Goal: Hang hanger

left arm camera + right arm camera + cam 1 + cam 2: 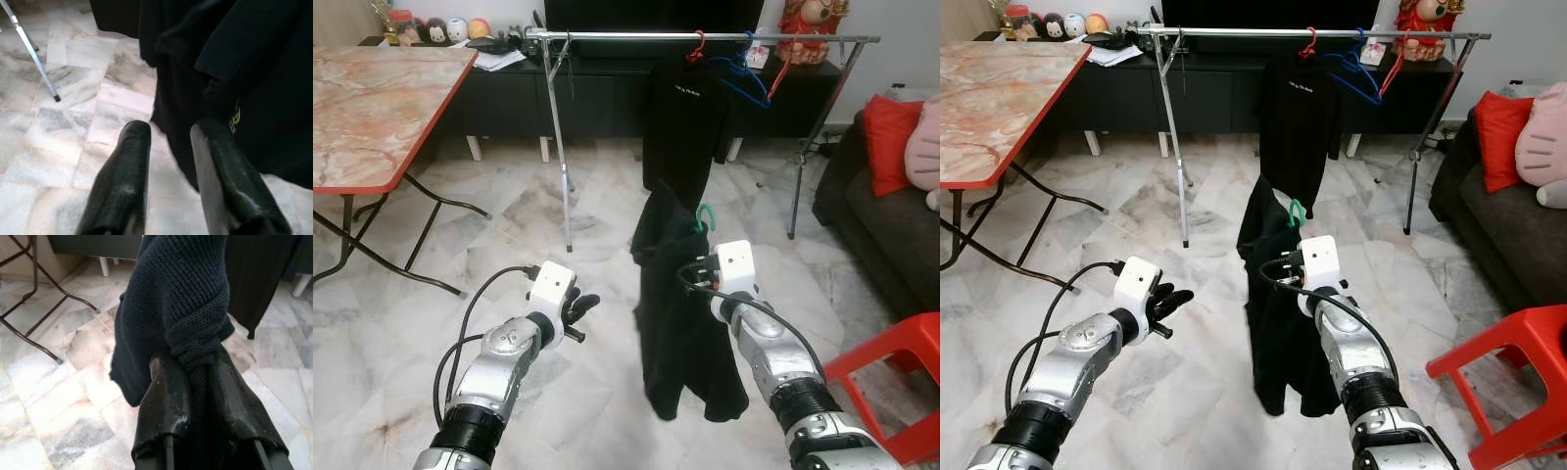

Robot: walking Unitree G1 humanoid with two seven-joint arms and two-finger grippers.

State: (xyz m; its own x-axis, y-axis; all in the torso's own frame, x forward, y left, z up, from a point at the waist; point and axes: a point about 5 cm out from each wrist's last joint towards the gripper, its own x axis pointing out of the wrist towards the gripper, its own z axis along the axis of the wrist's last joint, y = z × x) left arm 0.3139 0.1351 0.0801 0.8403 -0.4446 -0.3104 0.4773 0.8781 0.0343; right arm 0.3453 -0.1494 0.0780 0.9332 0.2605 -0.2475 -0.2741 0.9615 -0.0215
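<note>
From my head camera, my right gripper (697,266) holds up a dark sweater (680,323) on a green hanger (706,217), short of the clothes rail (705,36), while my left gripper (579,311) hovers beside it, touching nothing. My left wrist view shows those fingers (122,181) slightly parted over marble floor (73,127). My right wrist view shows fingers (164,406) pinched tight on the knit.

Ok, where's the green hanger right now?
The green hanger is centre-frame in the eye views, its hook poking above the dark garment gripped by the right gripper, short of the rail.
</note>
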